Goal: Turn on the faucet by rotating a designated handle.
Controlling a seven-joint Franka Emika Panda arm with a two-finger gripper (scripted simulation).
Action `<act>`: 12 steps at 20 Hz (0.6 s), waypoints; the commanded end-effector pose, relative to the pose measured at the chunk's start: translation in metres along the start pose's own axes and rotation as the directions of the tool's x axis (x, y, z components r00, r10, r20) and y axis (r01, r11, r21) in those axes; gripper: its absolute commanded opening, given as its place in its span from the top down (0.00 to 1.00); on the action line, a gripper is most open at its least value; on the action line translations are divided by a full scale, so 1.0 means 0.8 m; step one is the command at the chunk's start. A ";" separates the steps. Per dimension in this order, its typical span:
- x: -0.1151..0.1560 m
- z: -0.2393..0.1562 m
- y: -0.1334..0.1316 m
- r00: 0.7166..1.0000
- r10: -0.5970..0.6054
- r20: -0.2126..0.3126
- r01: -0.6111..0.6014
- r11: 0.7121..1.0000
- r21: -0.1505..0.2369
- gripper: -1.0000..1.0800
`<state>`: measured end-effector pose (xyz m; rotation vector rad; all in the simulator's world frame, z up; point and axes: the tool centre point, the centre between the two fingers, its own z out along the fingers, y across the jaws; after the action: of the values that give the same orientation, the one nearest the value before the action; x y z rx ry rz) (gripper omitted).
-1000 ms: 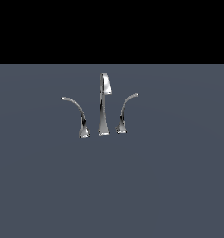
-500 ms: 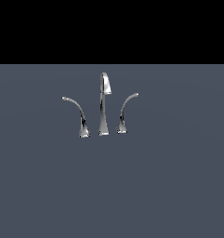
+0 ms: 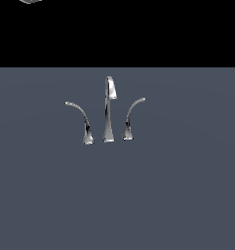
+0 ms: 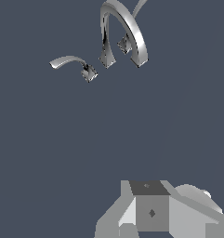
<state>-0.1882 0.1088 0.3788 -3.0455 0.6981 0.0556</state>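
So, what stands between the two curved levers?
The tall spout stands between the handle and the shorter lever, as the exterior view shows.

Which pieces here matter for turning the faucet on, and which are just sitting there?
For the job:
- handle, the longer, flatter lever at the exterior view's left
- hand, only partly visible in the wrist view, away from the faucet

Not needed:
- spout, middle
- shorter upright lever, exterior view's right
- grey surface
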 end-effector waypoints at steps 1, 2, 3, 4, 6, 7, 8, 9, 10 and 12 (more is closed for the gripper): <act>0.007 0.015 -0.017 0.999 0.051 -0.001 -0.051 0.999 0.002 1.00; 0.011 0.020 -0.024 0.997 0.071 -0.002 -0.071 0.997 0.003 1.00; 0.014 0.026 -0.030 0.996 0.090 -0.002 -0.090 0.996 0.004 1.00; 0.017 0.032 -0.037 0.994 0.110 -0.003 -0.110 0.994 0.005 1.00; 0.025 0.043 -0.049 0.989 0.148 -0.004 -0.148 0.989 0.006 1.00; 0.029 0.048 -0.055 0.986 0.167 -0.004 -0.167 0.986 0.007 1.00; 0.033 0.054 -0.061 0.983 0.186 -0.005 -0.186 0.983 0.007 1.00; 0.037 0.059 -0.067 0.979 0.204 -0.005 -0.204 0.979 0.008 1.00; 0.041 0.064 -0.073 0.975 0.222 -0.005 -0.222 0.975 0.009 1.00; 0.049 0.075 -0.084 0.966 0.258 -0.006 -0.258 0.966 0.010 1.00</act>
<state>-0.1326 0.1492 0.3246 -2.9432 1.0453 0.0454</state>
